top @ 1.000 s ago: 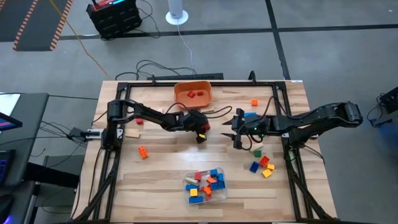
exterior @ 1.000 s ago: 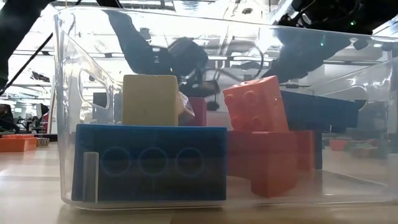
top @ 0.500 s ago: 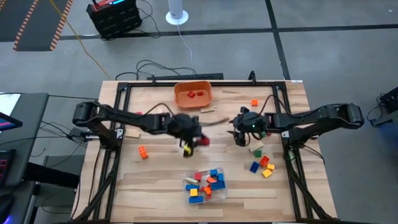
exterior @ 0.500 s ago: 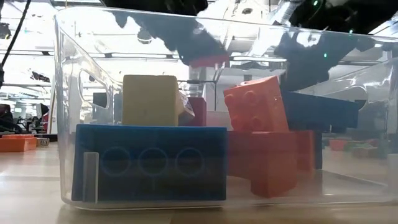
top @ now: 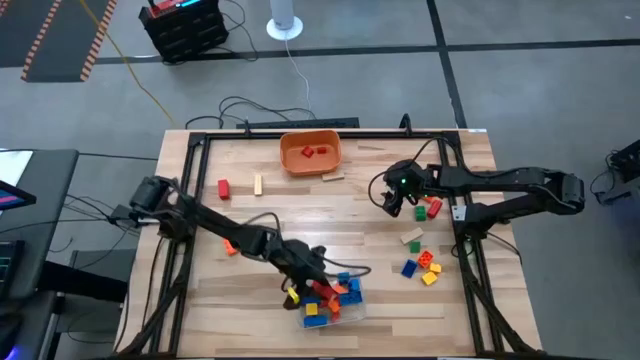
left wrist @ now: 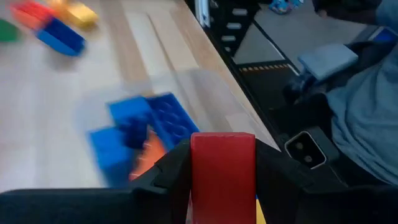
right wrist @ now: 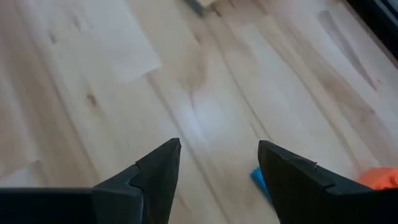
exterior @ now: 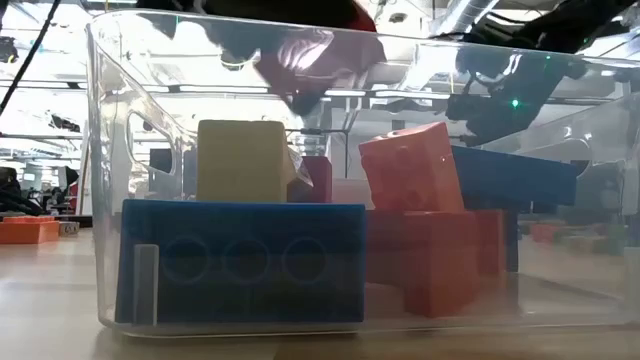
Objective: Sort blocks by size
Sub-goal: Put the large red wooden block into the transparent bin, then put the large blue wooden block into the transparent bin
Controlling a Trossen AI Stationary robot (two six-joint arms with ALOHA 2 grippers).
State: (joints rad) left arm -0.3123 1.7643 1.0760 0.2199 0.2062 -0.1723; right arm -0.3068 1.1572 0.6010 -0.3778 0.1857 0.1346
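My left gripper [top: 316, 287] is over the clear tub [top: 345, 312] near the table's near edge, shut on a red block [left wrist: 222, 167]. The tub holds several blue, orange, red and tan blocks [exterior: 240, 260]. My right gripper [top: 394, 203] is open and empty above bare wood at the table's right; its fingers show apart in its wrist view [right wrist: 217, 174]. A red block [top: 432, 207] lies just right of it. Loose blocks [top: 418, 265] lie on the table nearer the near edge. My left gripper pinches the red block by its two opposite sides [left wrist: 198, 177] between its two fingers. The fingers slant down from the table's far left. The block is lifted clear, above the blocks in the tub.
An orange bowl [top: 310, 150] with red blocks stands at the far edge, a tan block [top: 332, 177] beside it. A red block [top: 223, 188], a tan block [top: 258, 185] and an orange block [top: 229, 244] lie at the left. A metal frame [top: 190, 215] borders the table.
My left gripper has carried the red block from the table's middle, near the bowl, toward the near edge and now hangs over the tub. My right gripper has drawn a little toward the far edge, staying open.
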